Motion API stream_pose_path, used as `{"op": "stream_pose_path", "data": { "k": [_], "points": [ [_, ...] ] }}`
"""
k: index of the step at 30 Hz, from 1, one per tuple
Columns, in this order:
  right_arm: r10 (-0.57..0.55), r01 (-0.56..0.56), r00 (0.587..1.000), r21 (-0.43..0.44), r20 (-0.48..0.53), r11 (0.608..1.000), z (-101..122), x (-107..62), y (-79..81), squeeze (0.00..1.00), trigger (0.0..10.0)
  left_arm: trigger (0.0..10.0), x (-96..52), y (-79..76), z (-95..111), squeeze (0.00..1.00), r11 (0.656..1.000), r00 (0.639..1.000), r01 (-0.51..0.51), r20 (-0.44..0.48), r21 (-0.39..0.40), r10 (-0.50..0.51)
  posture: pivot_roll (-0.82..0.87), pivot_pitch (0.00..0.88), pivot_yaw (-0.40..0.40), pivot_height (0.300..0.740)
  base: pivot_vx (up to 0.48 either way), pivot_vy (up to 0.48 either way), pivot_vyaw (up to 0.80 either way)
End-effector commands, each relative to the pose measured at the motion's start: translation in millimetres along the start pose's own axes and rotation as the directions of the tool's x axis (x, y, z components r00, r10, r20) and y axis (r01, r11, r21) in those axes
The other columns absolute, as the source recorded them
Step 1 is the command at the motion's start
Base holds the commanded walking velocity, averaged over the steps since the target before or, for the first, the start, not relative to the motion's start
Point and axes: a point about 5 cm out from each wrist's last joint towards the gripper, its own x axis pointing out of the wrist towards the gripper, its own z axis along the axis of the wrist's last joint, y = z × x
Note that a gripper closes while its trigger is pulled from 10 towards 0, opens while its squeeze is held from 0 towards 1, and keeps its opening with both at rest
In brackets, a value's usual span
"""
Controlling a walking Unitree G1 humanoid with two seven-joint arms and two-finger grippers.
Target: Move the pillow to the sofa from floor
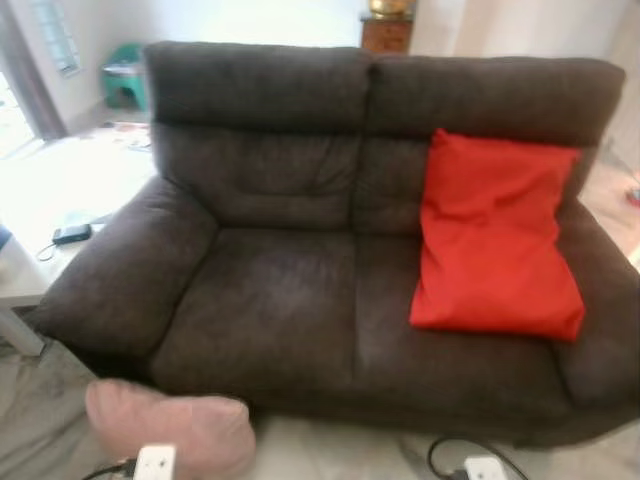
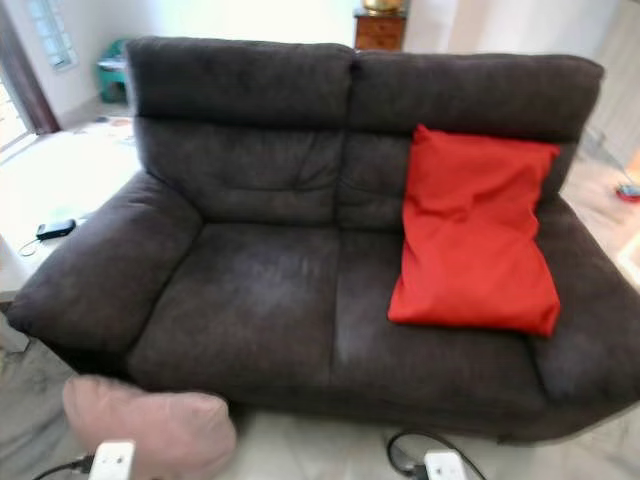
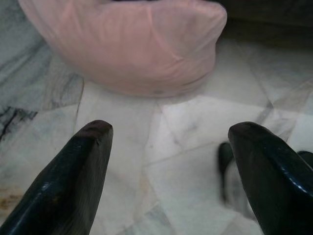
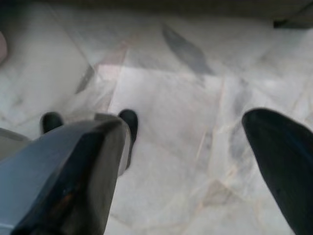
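Observation:
A pale pink pillow lies on the marble floor against the front left corner of the dark brown sofa. A red pillow leans against the sofa's backrest on the right seat. My left gripper hangs open well above the floor, and the pink pillow is a short way ahead of its fingertips, untouched. Over bare floor in front of the sofa, my right gripper is open and holds nothing. Both wrists peek in at the bottom edge of the eye views.
A low white table with a small black device stands left of the sofa. Behind the sofa are a green stool and a wooden cabinet. A black cable loops from my right wrist.

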Motion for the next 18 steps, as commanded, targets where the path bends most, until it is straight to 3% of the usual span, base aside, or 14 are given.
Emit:
{"op": "stream_pose_path", "data": {
  "k": [1, 18],
  "points": [
    [0.019, -0.019, 0.999, 0.014, 0.026, 1.000, 7.7, 2.0, 6.9, 0.00, 10.0, 10.0, -0.4, 9.5, -1.1, 0.00, 1.000, 1.000, -0.017, -0.014, 0.012, 0.017, 0.07, 0.034, 0.005, 0.740, 0.000, 0.322, 0.00],
    [0.036, -0.038, 0.998, 0.043, 0.055, 0.998, 11.5, 2.4, 9.4, 0.00, 10.0, 10.0, -1.7, 10.3, -7.2, 0.00, 1.000, 0.999, -0.017, -0.042, 0.010, 0.017, 0.07, 0.050, 0.003, 0.740, 0.000, 0.324, 0.00]
  ]
}}
